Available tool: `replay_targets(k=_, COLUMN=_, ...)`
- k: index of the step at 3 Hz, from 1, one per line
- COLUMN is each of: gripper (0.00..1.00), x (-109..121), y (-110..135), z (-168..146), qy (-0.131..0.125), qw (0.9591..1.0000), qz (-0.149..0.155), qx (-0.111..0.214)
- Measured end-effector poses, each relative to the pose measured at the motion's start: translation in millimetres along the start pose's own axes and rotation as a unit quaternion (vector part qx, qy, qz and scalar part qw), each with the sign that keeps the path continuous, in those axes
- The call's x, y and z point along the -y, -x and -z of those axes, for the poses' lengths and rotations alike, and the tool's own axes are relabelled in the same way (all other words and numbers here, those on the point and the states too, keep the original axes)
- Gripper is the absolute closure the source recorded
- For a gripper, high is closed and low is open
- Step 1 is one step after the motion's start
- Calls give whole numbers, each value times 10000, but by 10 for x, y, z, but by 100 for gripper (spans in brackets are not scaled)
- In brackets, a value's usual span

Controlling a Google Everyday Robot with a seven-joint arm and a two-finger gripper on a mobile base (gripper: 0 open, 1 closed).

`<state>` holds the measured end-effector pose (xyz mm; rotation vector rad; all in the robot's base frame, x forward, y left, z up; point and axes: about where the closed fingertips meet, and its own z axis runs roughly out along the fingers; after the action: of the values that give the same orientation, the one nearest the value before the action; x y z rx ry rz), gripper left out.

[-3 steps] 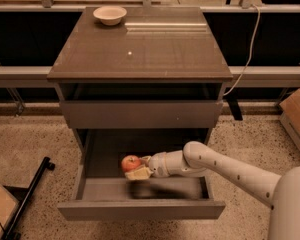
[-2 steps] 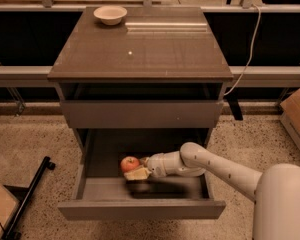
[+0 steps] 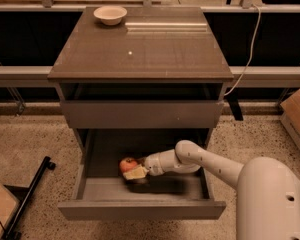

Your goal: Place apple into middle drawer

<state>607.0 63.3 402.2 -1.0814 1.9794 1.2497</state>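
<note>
The red apple sits inside the open middle drawer, left of centre, low over the grey tray floor. My gripper reaches in from the right on the white arm and its pale fingers are opening at the apple. I cannot tell whether the apple rests on the floor or hangs just above it. The closed grey drawer front one tier higher is above it.
A cream bowl stands on the brown cabinet top at the back left. A black bar lies on the speckled floor at left. A cardboard box is at the right edge. A white cable hangs at right.
The gripper with the apple has shifted slightly left inside the drawer and the arm has come further into view. The grip on the apple is loosening.
</note>
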Motion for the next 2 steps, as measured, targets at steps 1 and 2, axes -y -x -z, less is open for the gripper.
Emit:
replay_targets(k=1, gripper=34, x=-65, y=-30, z=-137, qy=-79, qw=9988, qz=107, qx=-480)
replay_targets(k=2, gripper=11, x=-234, y=-87, z=-242, qy=15, qw=9960, qz=147, qx=-879)
